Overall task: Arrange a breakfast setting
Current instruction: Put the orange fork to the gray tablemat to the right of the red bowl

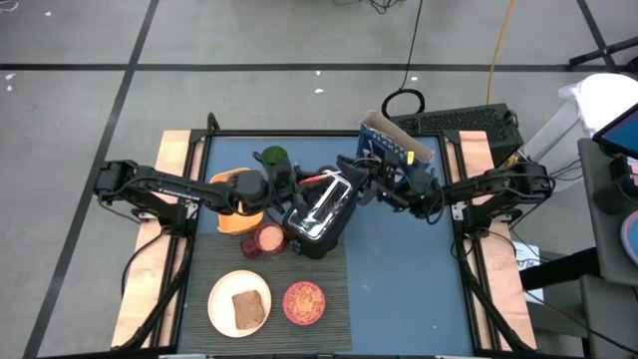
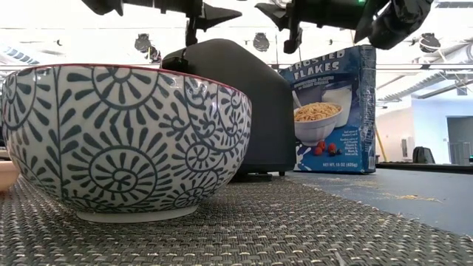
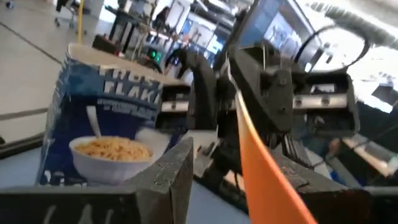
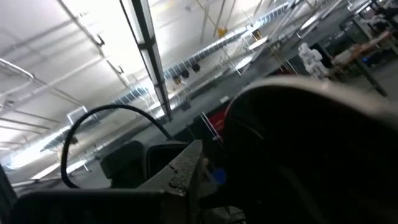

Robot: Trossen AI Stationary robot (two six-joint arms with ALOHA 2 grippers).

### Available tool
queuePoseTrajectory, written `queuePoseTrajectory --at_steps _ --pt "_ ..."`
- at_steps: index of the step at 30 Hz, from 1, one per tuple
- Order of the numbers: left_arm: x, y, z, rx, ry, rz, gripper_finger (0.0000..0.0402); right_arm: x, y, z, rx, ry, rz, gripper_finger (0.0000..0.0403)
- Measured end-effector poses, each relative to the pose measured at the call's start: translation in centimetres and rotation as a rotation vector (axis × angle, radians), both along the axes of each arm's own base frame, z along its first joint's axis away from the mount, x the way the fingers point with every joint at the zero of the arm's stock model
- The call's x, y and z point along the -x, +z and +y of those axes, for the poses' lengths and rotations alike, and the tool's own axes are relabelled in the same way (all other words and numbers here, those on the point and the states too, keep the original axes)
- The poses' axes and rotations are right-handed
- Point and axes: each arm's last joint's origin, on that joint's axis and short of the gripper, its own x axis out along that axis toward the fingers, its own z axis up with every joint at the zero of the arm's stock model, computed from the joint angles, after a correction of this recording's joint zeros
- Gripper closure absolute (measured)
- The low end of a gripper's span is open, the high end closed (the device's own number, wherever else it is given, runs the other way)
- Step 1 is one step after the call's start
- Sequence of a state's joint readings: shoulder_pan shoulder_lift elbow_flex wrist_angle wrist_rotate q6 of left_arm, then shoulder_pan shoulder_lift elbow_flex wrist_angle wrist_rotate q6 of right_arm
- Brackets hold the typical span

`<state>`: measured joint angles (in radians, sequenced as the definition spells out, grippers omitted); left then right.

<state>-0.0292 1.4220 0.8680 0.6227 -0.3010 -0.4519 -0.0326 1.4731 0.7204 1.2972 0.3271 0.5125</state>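
Observation:
The red-handled spoon (image 1: 317,178) hangs in the air over the silver-black toaster (image 1: 321,209), between my two grippers. My right gripper (image 1: 342,179) reaches in from the table's right and is shut on it. My left gripper (image 1: 299,185) faces it from the left and is open, with the red handle (image 3: 261,162) running between its fingers. At the near edge, the cream plate (image 1: 215,299) with the toast (image 1: 249,309) and the bowl (image 1: 304,302) of cereal stand on a dark mat. The spoon's metal part shows between the red handle and my right gripper. My right gripper holds the spoon by its metal part, beyond the red handle (image 3: 240,106), pinched between its two fingers, which come in about level from the table's right. The spoon is lifted clear, above the toaster. My left gripper's fingers (image 3: 171,180) stand on either side of the handle; I cannot tell whether they touch it.
An orange container (image 1: 239,211) and a small pink cup (image 1: 269,239) sit left of the toaster, with a green object (image 1: 271,157) behind them. A blue cereal box (image 1: 397,152) stands at the back right. The blue table surface (image 1: 409,279) to the right is bare.

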Motion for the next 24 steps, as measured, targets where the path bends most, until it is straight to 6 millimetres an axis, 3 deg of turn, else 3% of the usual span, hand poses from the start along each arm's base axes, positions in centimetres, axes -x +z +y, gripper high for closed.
queuePoseTrajectory --at_steps 6,15,24 --pt "-0.1 -0.9 -0.2 -0.011 -0.060 0.091 0.0259 0.9 0.8 0.0 -0.005 -0.008 0.101 0.0313" --pt "0.0 -1.5 -0.2 -0.009 -0.069 0.161 0.0259 4.1 2.5 0.1 -0.013 -0.002 0.311 0.0313" --pt "-0.1 -1.5 -0.5 -0.006 -0.131 0.160 0.0258 7.4 3.0 0.7 -0.141 0.208 0.442 0.0313"
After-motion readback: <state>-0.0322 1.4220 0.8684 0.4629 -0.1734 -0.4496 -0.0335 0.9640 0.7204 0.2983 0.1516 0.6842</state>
